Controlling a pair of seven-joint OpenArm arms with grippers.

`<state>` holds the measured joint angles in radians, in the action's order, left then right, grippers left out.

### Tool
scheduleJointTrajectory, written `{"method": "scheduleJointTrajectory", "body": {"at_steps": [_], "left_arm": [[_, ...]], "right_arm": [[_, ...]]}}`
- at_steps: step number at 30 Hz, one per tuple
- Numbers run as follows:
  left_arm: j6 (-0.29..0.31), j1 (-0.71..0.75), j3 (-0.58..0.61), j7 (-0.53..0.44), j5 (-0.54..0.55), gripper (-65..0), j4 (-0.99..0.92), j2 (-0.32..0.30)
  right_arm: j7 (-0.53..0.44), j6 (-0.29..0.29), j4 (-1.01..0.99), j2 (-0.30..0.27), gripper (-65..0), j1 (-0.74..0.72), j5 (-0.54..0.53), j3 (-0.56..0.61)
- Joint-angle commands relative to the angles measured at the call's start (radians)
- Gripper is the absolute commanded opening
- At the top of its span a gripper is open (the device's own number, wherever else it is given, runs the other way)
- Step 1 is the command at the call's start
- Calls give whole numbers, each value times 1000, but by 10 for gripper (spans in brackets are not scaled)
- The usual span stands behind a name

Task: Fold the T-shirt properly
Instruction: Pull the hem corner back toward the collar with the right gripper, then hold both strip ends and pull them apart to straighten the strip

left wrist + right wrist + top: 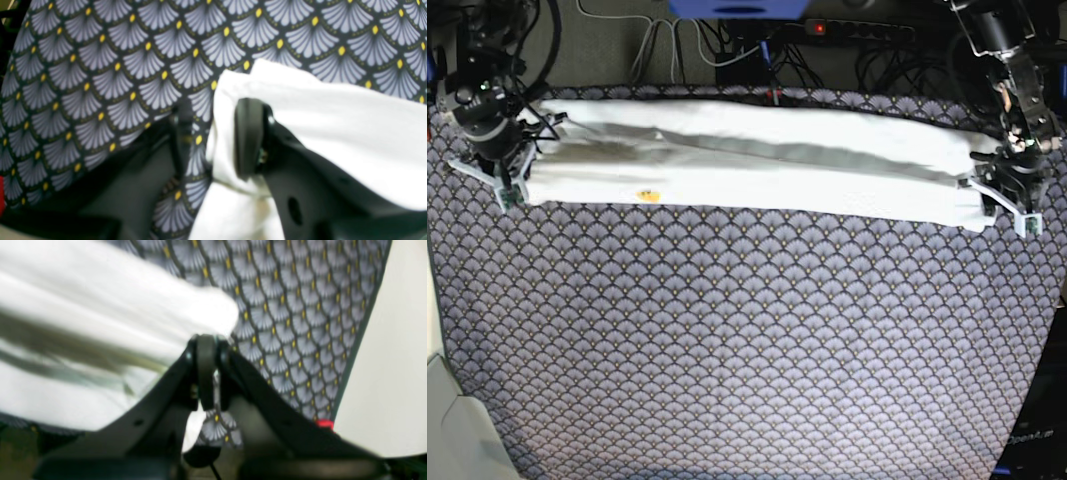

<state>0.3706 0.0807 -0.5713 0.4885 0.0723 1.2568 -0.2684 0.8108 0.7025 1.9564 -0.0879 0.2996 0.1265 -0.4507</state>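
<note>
The table (747,360), covered by a fan-patterned cloth, is seen with the T-shirt (757,160) lying across its far edge as a long, narrow white band. The lengthwise folds are judged done; a crosswise fold, end to end, is judged outstanding. A small yellow trace of print (648,195) is exposed on the near edge. The right tool (206,373) is closed on the T-shirt's end at the base view's left. The left tool (213,140) is held half open with the opposite end's cloth between its jaws; a firm grip cannot be confirmed.
</note>
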Motion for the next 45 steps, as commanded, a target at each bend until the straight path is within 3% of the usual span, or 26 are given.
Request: {"method": "scheduleJointTrajectory", "body": {"at_steps": [1, 15, 18, 24, 27, 38, 45], "left_arm": [[20, 6, 6, 39, -9, -425, 4, -4], [21, 9, 6, 39, -9, -424, 4, -7], [21, 9, 6, 39, -9, -424, 4, -7], [21, 9, 6, 40, -7, -424, 4, -7], [21, 24, 6, 40, -7, -424, 5, -9], [23, 87, 4, 40, 37, -424, 176, 16], [20, 95, -2, 40, 64, -424, 182, 11]], "right_arm": [[-17, -4, 14, -13, -650, -1, 6, -6], [-17, -4, 4, 30, -650, 25, 5, 3], [-17, -4, -24, 30, -584, 22, 5, 3], [-18, -4, -68, 30, -385, 22, 5, 3], [-18, -4, -73, 29, -342, 20, 5, 17], [-18, -4, -75, 32, -340, 3, 2, 31], [-18, -4, -75, 32, -340, 2, 2, 31]]}}
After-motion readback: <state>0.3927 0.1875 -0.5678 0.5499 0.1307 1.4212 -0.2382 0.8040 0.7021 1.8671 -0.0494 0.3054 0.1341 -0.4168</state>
